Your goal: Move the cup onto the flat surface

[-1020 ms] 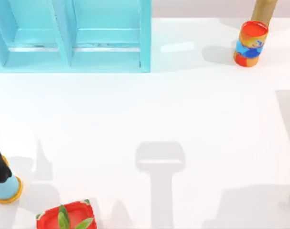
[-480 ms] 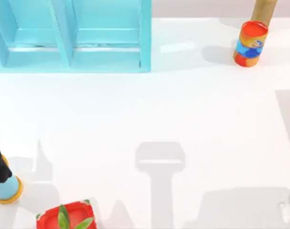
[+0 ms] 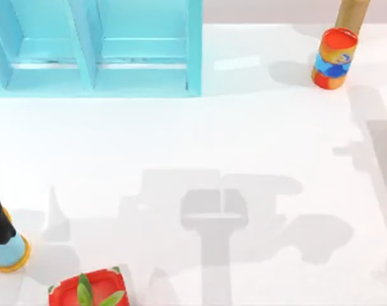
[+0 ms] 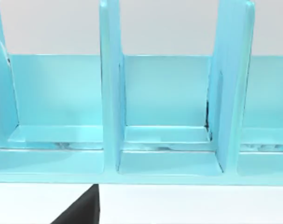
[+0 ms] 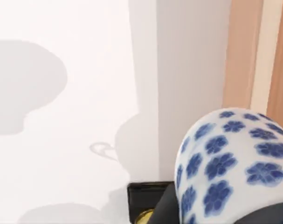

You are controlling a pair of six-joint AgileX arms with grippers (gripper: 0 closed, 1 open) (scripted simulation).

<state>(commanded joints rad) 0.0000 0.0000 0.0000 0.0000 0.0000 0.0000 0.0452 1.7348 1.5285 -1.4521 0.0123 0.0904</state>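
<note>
Carrying the load across the white counter calls for a level wrist and a slow descent onto a bare patch, well apart from the blue shelf at the far left corner; the cup sits close under the right wrist camera, and the right tool grips it

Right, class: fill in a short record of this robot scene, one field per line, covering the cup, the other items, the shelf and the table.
cup: white with blue flower dots, close to the right wrist camera, above the table
can: red-orange with blue label, upright at the table's far right
shelf: light blue, open compartments, far left
red box: green leaves on it, near edge, left
table: white, crossed by broad shadows
</note>
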